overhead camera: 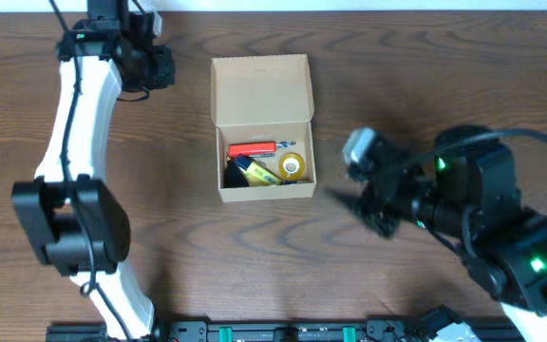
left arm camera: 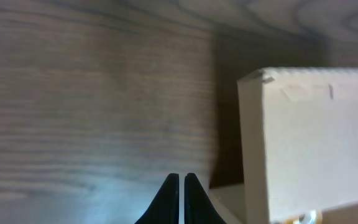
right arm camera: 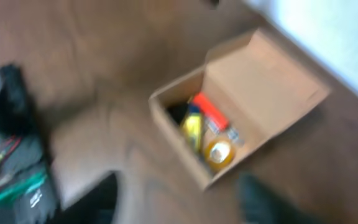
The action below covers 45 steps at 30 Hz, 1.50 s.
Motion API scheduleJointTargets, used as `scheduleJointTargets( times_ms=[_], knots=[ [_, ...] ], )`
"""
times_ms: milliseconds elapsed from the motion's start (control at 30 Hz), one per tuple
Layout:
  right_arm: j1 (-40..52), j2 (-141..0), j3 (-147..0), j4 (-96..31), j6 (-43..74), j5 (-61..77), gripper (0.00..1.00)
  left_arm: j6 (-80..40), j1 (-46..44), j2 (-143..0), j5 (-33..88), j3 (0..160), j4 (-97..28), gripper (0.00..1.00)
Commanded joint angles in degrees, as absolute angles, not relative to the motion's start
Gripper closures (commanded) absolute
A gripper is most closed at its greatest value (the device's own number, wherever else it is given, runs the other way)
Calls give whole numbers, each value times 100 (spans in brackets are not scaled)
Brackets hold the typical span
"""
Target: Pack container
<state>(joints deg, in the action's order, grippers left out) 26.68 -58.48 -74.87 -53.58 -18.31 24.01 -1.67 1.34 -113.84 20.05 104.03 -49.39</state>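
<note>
Standing over the table (overhead camera: 254,275), I see the left gripper (overhead camera: 157,66) (left arm camera: 181,198) with its two dark fingertips pressed together and nothing between them. It hangs well above bare wood, just off the far left corner of the box (overhead camera: 218,161) (left arm camera: 309,143). From its wrist view the box's pale side rises at the right, its upright corner edge sharp, with a band of shadow between that edge and the tips. Everything to the left of them is open grain. The right gripper (overhead camera: 349,201) (right arm camera: 182,205) is blurred, but its fingers (right arm camera: 101,199) show as two dark shapes set wide apart, holding nothing. It sits to the right of the box's near right corner, clear of it, with a strip of free table between. The box stands at the middle of the table, toward the far side, with its lid (overhead camera: 259,90) (right arm camera: 266,87) thrown back and away from the arms so the top is open. Inside lie a red item (overhead camera: 252,148) along the back wall, a yellow tape roll (overhead camera: 293,166) in the right corner and a yellow and black item (overhead camera: 248,171) on the left, all below the rim. Bare wood runs on every side of the box. A pale strip marks the table's far edge, and a dark rail (overhead camera: 283,332) lines the near edge.
</note>
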Motion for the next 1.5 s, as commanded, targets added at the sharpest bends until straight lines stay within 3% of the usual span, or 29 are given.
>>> scheduleJointTargets(
  times_ms=[0,233,533,867,1467],
  knots=[
    [2622,-6302,-7483,-4941,-1127,1702,98,-613,152,-11721,2298,10473,-4735,94],
    [2373,-7787,-7483,-3599,-91,1177,99,-1238,152,-12267,2794,10473,-3859,94],
    [1026,-9741,-7483,-2029,2359,1337,99,-1852,158,-12744,2908,10473,-3542,94],
    [552,-11507,-7485,-596,3151,3511,99,-2130,158,-13238,3879,10473,-3454,94],
    [1017,-12250,-7485,414,3514,4364,99,-2294,-128,-13288,4584,10473,-3358,94]
  ],
)
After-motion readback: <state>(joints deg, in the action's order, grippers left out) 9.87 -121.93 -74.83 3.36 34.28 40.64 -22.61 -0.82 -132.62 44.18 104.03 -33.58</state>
